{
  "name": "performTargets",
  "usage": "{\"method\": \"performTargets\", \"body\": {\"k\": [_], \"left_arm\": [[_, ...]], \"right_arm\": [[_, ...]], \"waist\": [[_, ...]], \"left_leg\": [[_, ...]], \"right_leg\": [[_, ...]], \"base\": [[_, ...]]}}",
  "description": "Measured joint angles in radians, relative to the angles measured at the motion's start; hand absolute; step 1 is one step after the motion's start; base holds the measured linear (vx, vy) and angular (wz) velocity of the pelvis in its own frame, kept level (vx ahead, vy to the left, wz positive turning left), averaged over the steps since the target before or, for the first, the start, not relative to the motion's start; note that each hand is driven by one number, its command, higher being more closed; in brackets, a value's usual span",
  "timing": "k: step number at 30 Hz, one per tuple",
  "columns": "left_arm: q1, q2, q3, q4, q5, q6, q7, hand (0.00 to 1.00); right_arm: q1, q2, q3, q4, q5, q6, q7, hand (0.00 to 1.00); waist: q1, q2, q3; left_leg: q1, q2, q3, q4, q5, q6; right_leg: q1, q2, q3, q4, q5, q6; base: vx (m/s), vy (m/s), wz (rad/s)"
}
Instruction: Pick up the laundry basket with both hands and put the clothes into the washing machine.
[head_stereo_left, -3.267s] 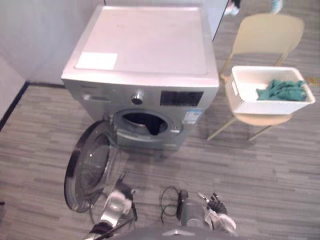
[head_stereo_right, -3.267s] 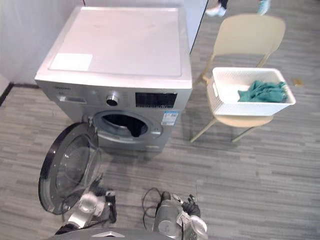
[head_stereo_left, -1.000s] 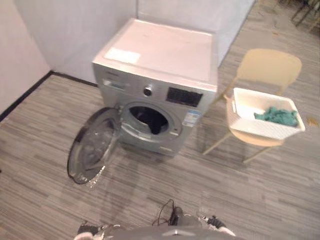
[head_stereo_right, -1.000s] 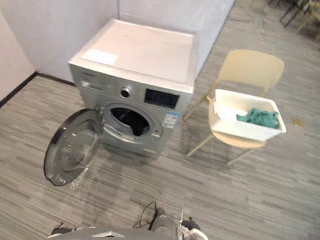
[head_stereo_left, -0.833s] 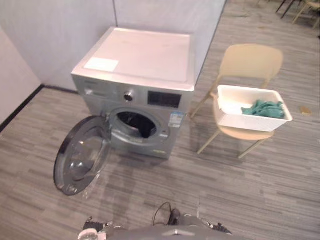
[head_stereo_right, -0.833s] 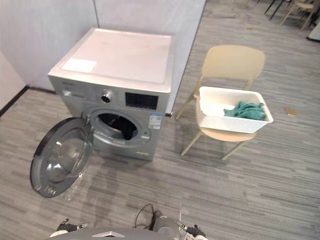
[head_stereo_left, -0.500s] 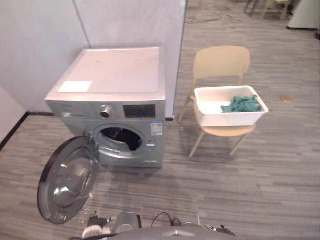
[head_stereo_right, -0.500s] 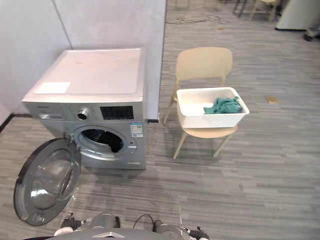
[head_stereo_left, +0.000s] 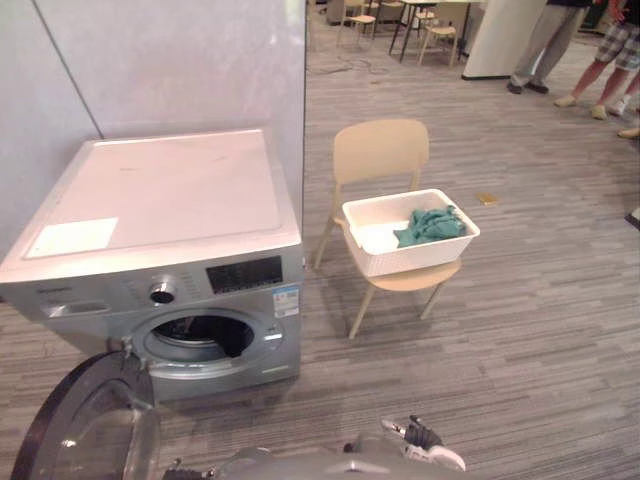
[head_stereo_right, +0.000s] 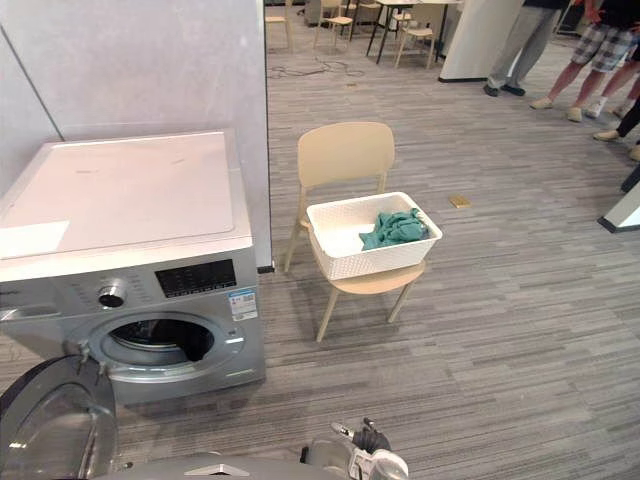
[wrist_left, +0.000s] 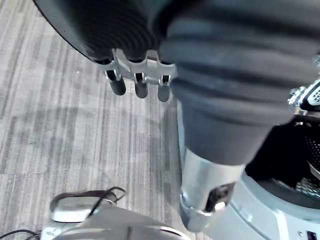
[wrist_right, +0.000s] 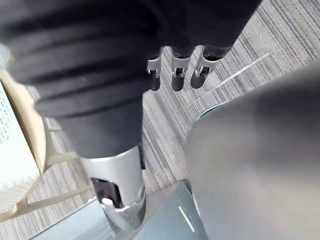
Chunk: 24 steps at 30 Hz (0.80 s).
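Note:
A white laundry basket (head_stereo_left: 402, 262) sits on the seat of a beige chair (head_stereo_left: 380, 152), right of the washing machine, with a green cloth (head_stereo_left: 428, 224) bunched in its far right corner. The silver washing machine (head_stereo_left: 150, 200) stands at the left, its round door (head_stereo_left: 85, 435) swung open toward me and the dark drum opening (head_stereo_left: 200, 335) showing. My right hand (head_stereo_left: 430, 452) hangs low at the bottom edge, far from the basket. In the wrist views the left hand (wrist_left: 136, 86) and right hand (wrist_right: 176, 75) have straight fingers over the floor and hold nothing.
Grey striped floor (head_stereo_left: 520, 350) lies between me and the chair. A grey partition wall (head_stereo_left: 180, 60) stands behind the machine. Legs of several people (head_stereo_left: 600, 70) show at the far right, with more chairs and tables (head_stereo_left: 420, 20) at the back.
The whole picture has shifted: the camera has turned, so the machine now sits at the left edge and the chair near the middle. Basket, cloth and door have not moved.

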Motion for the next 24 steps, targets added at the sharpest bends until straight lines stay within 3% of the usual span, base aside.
{"method": "performTargets", "body": {"k": [1,3,5,7,8,9,10,11,12,14,16,17,19,21,22,24], "left_arm": [[-0.019,0.0,-0.014,0.0,0.0,0.001,0.001,0.0],[-0.047,-0.002,-0.039,-0.002,0.006,0.0,0.001,0.0],[-0.076,0.007,-0.066,0.0,0.037,-0.012,-0.001,0.0],[-0.08,0.007,-0.067,-0.001,0.04,-0.013,-0.002,0.0],[-0.062,0.001,-0.064,0.003,0.049,-0.014,-0.002,0.0],[-0.061,-0.014,-0.049,0.001,0.053,-0.02,-0.007,0.0],[-0.065,-0.025,-0.023,-0.007,0.054,-0.026,-0.012,0.0],[-0.074,-0.038,-0.003,-0.006,0.052,-0.026,-0.014,0.0],[-0.083,-0.043,0.002,-0.007,0.043,-0.027,-0.015,0.0],[-0.081,-0.034,-0.001,-0.007,0.035,-0.027,-0.013,0.0],[-0.082,-0.023,0.015,-0.007,0.034,-0.022,-0.008,0.0],[-0.078,-0.022,0.02,-0.003,0.033,-0.023,-0.008,0.0],[-0.061,-0.026,0.021,0.003,0.036,-0.023,-0.012,0.0],[-0.041,-0.028,0.017,0.018,0.039,-0.021,-0.015,0.0],[-0.03,-0.028,0.024,0.043,0.045,-0.018,-0.02,0.0],[-0.017,-0.009,0.061,0.056,0.057,0.0,-0.021,0.0]], "right_arm": [[-0.001,-0.001,-0.04,0.0,-0.001,0.001,-0.002,0.0],[0.0,-0.001,-0.084,-0.002,-0.003,0.001,-0.002,0.0],[0.0,0.005,-0.144,0.018,-0.024,0.012,-0.003,0.0],[0.006,-0.002,-0.157,0.041,-0.035,0.023,-0.005,0.0],[0.019,-0.008,-0.158,0.046,-0.036,0.027,-0.006,0.0],[0.024,-0.021,-0.158,0.063,-0.038,0.028,-0.01,0.0],[0.024,-0.033,-0.15,0.085,-0.038,0.028,-0.01,0.0],[0.02,-0.043,-0.145,0.079,-0.036,0.028,-0.011,0.0],[0.015,-0.051,-0.143,0.082,-0.036,0.029,-0.012,0.0],[0.025,-0.052,-0.113,0.086,-0.032,0.031,-0.013,0.0],[0.008,-0.044,-0.11,0.077,-0.026,0.03,-0.015,0.0],[0.003,-0.044,-0.113,0.072,-0.022,0.028,-0.015,0.0],[-0.003,-0.036,-0.116,0.044,-0.02,0.028,-0.016,0.0],[-0.01,-0.039,-0.116,0.034,-0.02,0.026,-0.015,0.0],[-0.027,-0.027,-0.111,0.036,-0.02,0.028,-0.014,0.0],[-0.044,0.006,-0.07,0.03,-0.02,0.025,-0.011,0.0]], "waist": [[0.0,0.007,0.008],[-0.003,0.019,0.009],[-0.014,0.012,0.007],[-0.028,0.009,0.002],[-0.034,0.008,-0.023],[-0.033,0.041,-0.042],[-0.032,0.047,-0.04],[-0.036,0.07,-0.021],[-0.027,0.085,-0.004],[-0.017,0.076,0.0],[-0.01,0.055,0.013],[-0.006,0.052,0.015],[0.007,0.051,0.017],[0.011,0.06,0.015],[0.032,0.05,0.025],[0.028,0.001,0.042]], "left_leg": [[0.025,0.018,-0.009,-0.012,-0.01,-0.017],[0.059,0.065,-0.027,-0.024,-0.03,-0.053],[0.085,0.126,-0.058,-0.02,-0.079,-0.122],[0.113,0.175,-0.082,-0.018,-0.117,-0.142],[0.129,0.223,-0.108,0.001,-0.123,-0.169],[0.083,0.262,-0.127,0.098,-0.097,-0.134],[-0.03,0.291,-0.16,0.299,-0.018,-0.071],[-0.136,0.33,-0.176,0.525,0.065,-0.035],[-0.189,0.351,-0.172,0.678,0.064,-0.036],[-0.265,0.341,-0.138,0.832,0.047,-0.045],[-0.337,0.296,-0.049,0.802,0.028,-0.054],[-0.357,0.278,-0.021,0.766,0.019,-0.058],[-0.384,0.187,0.071,0.459,0.016,-0.068],[-0.344,0.128,0.096,0.137,0.107,-0.081],[-0.32,0.11,0.09,0.047,0.248,-0.031],[-0.283,0.074,0.088,0.007,0.237,-0.014]], "right_leg": [[0.0,-0.053,-0.047,-0.128,-0.031,-0.011],[0.002,-0.086,-0.053,-0.377,-0.02,-0.018],[0.019,-0.075,0.055,-0.65,0.089,-0.002],[0.04,-0.062,0.069,-0.691,0.125,0.029],[0.037,-0.02,0.057,-0.662,0.148,0.052],[0.039,0.019,0.038,-0.639,0.116,0.014],[0.06,0.049,0.01,-0.645,0.099,-0.008],[0.126,0.088,-0.025,-0.685,0.088,-0.037],[0.189,0.116,-0.037,-0.72,0.084,-0.059],[0.309,0.146,-0.058,-0.803,0.081,-0.08],[0.402,0.155,-0.072,-0.886,0.08,-0.085],[0.419,0.157,-0.074,-0.909,0.08,-0.085],[0.466,0.158,-0.094,-0.976,0.08,-0.084],[0.491,0.179,-0.095,-1.013,0.078,-0.082],[0.498,0.191,-0.065,-1.02,0.063,-0.08],[0.509,0.168,-0.045,-0.991,0.056,-0.086]], "base": [[0.25,-0.175,0.18],[0.25,-0.234,0.22],[0.29,-0.359,0.35],[0.43,-0.538,0.42],[0.49,-0.562,0.32],[0.53,-0.618,0.1],[0.53,-0.578,0.03],[0.62,-0.693,0.07],[0.5,-0.486,0.14],[0.44,-0.366,0.06],[0.38,-0.288,0.03],[0.33,-0.161,-0.04],[0.37,-0.06,0.1],[0.31,0.012,-0.02],[0.34,0.026,-0.28],[0.33,0.036,0.03]]}}
